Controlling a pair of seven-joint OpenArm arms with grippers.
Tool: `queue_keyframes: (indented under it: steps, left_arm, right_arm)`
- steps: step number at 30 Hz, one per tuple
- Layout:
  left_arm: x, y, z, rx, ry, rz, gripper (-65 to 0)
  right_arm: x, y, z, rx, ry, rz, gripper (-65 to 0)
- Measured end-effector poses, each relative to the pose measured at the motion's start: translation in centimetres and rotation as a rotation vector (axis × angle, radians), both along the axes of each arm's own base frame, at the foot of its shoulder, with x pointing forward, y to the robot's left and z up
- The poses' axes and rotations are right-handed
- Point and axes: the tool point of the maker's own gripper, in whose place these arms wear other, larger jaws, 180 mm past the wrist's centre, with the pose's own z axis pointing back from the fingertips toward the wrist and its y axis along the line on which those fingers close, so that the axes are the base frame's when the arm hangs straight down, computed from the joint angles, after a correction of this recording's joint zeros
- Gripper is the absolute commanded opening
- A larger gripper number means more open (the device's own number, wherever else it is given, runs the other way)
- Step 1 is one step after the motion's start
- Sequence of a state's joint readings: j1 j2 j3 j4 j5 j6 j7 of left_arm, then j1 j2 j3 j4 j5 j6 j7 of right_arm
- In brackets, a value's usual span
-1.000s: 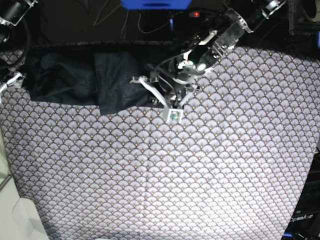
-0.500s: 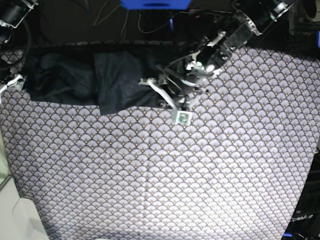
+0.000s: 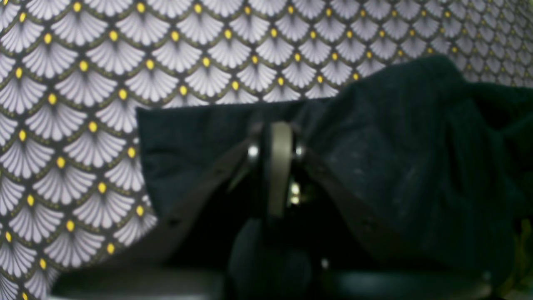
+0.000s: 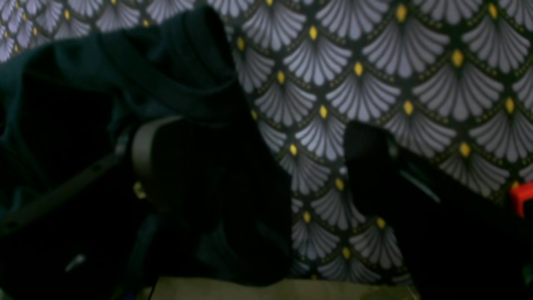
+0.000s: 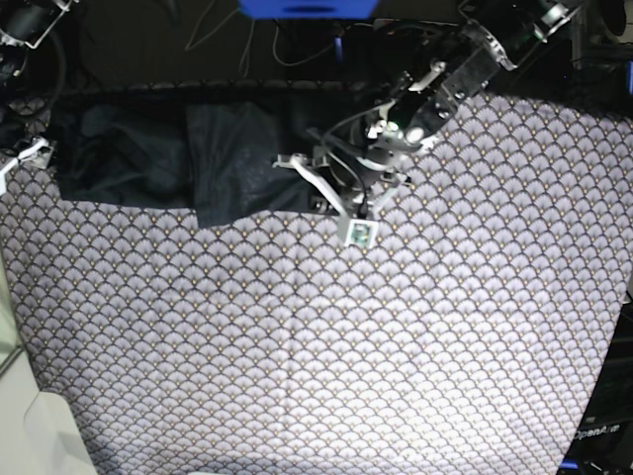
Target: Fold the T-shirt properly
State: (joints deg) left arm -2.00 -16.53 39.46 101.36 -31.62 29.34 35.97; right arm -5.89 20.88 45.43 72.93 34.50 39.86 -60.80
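A tablecloth point(image 5: 326, 356) with a grey fan pattern covers the table; at its near right corner, faint letters read "OpenArm". At the far edge lies the dark T-shirt point(image 5: 168, 158). The left gripper point(image 3: 278, 137) is closed above it. The right gripper point(image 4: 258, 141) stands wide apart beside the cloth.

A fan-patterned cloth point(image 5: 326, 346) covers the worktop, with a blue box point(image 5: 307, 7) at the frame's top edge.
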Motion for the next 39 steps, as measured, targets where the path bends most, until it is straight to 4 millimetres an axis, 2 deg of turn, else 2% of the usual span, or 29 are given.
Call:
queue_keyframes:
  steps: [11, 16, 19, 28, 32, 39]
  left_arm:
    - [0.3, 0.0, 0.2, 0.001, -0.009, 0.002, -62.3]
    - [0.3, 0.3, -0.1, 0.011, -0.003, 0.003, -62.3]
    - [0.3, 0.4, -0.2, 0.013, -0.002, 0.003, -62.3]
    - [0.3, 0.3, -0.1, 0.01, -0.002, 0.002, -62.3]
    - [0.3, 0.3, -0.1, 0.01, -0.002, 0.003, -62.3]
    - [0.3, 0.4, -0.2, 0.014, -0.002, 0.003, -62.3]
  right_arm:
    - [1.2, 2.1, -0.1, 0.003, -0.008, 0.07, -8.1]
    - [0.8, 4.4, 0.3, 0.081, -0.061, 0.084, -8.2]
    - [-0.3, 4.6, 0.5, 0.055, -0.03, 0.109, -8.2]
    - [-0.5, 4.8, 0.5, 0.052, -0.03, 0.116, -8.9]
    - [-0.5, 5.0, 0.5, 0.057, -0.032, 0.114, -15.6]
    - [-0.1, 6.3, 0.0, 0.074, -0.028, 0.144, -35.7]
